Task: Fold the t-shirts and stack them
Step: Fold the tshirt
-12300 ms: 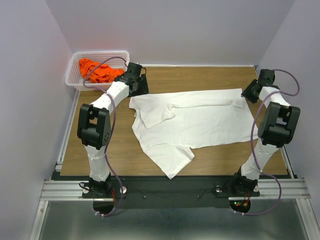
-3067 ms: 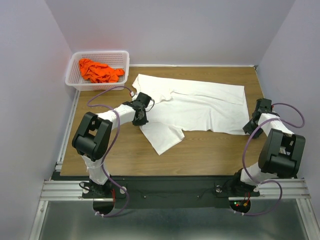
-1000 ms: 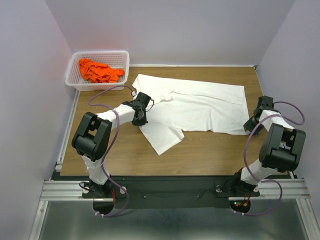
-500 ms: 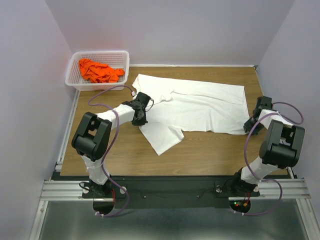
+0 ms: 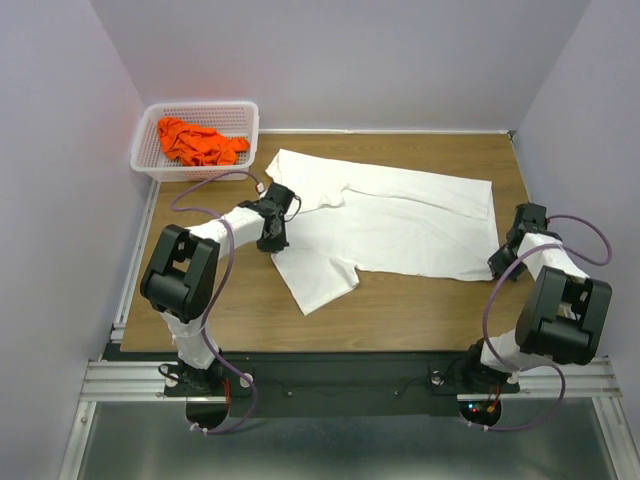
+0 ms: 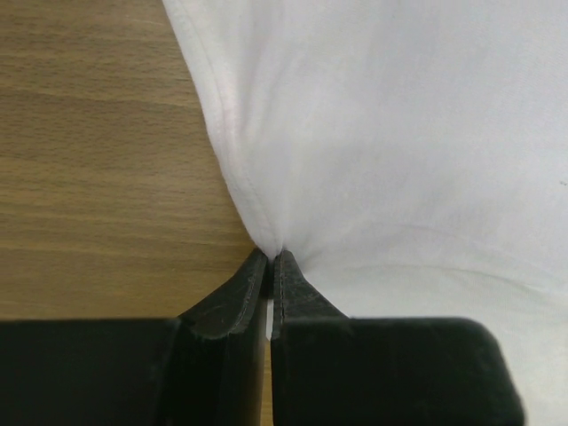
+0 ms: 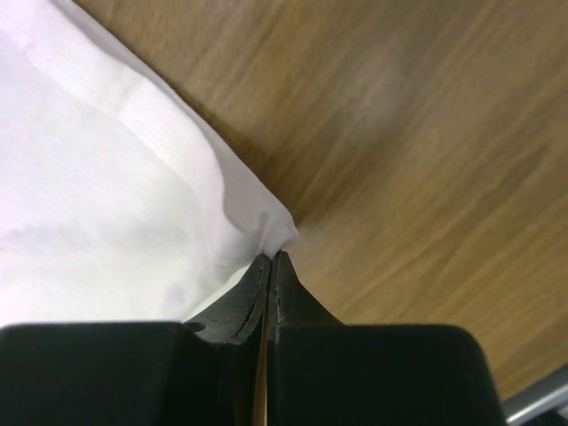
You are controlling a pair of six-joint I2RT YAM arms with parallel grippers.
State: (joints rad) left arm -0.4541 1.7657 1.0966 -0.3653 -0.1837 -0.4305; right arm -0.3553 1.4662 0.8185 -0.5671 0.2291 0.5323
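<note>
The white t-shirt [image 5: 385, 222] lies spread across the wooden table [image 5: 420, 310], one sleeve [image 5: 315, 277] pointing toward the near edge. My left gripper [image 5: 274, 243] is shut on the shirt's left edge; in the left wrist view the cloth [image 6: 382, 133] bunches into the tips of that gripper [image 6: 272, 257]. At the shirt's near right corner my right gripper [image 5: 497, 266] is shut on the hem; the right wrist view shows the corner [image 7: 266, 226] pinched in the gripper's tips [image 7: 271, 259]. The orange t-shirt [image 5: 197, 142] lies crumpled in the basket.
A white mesh basket [image 5: 147, 150] stands at the back left corner. Purple walls close in left, right and behind. Bare wood [image 5: 200, 300] lies in front of the shirt.
My right gripper has shut on the shirt's near right corner and shifted toward the near edge. The shirt has slid and turned slightly; the left gripper moved a little with it.
</note>
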